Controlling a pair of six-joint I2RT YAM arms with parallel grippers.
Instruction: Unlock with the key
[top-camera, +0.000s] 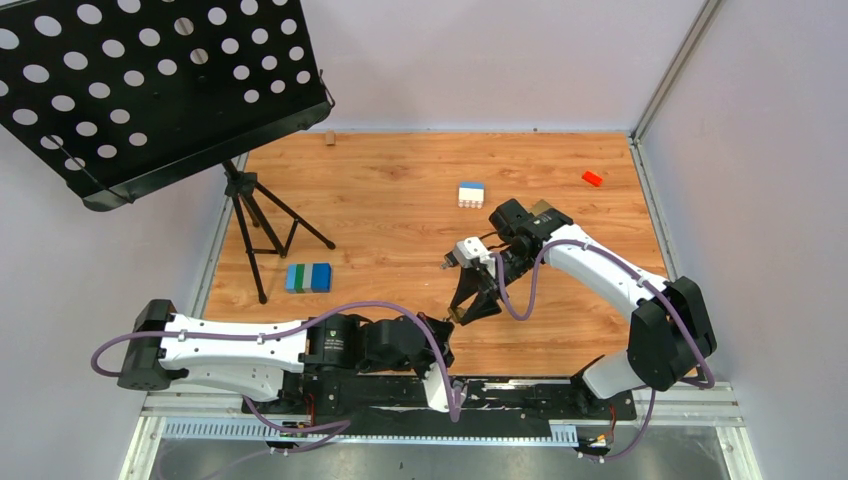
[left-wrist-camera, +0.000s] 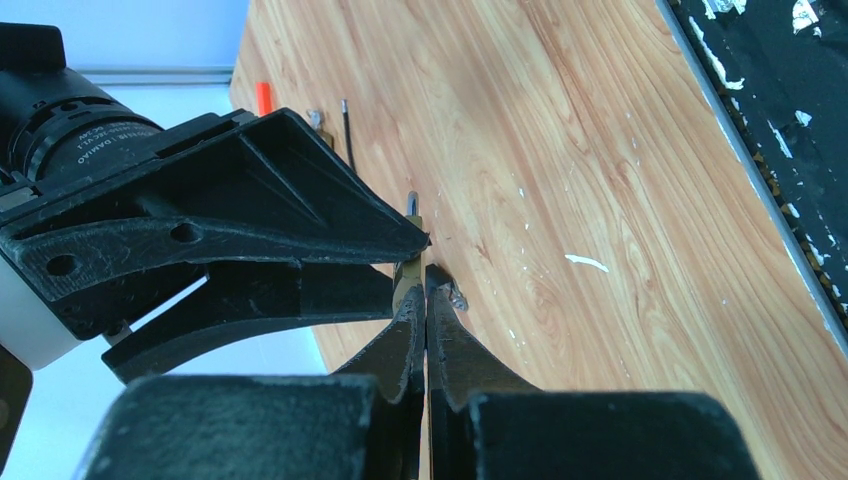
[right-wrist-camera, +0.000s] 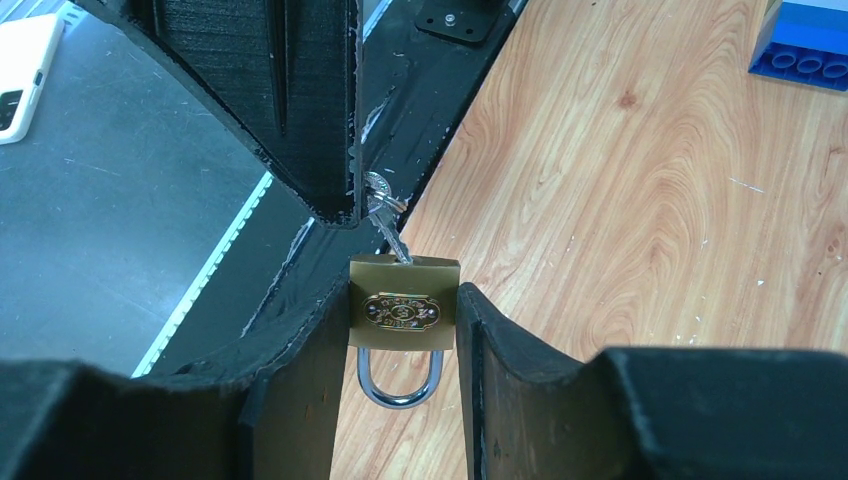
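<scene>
Brass padlock (right-wrist-camera: 403, 310) sits clamped in the half-open right claw (right-wrist-camera: 405, 292), while the shut left claw (left-wrist-camera: 427, 283) pinches the key (right-wrist-camera: 386, 222).

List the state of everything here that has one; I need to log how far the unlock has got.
padlock: gripped by the right gripper; shackle looks closed.
key: tip in the padlock's keyhole, head pinched by the left gripper.
left gripper: shut on the key.
right gripper: shut on the padlock.
</scene>
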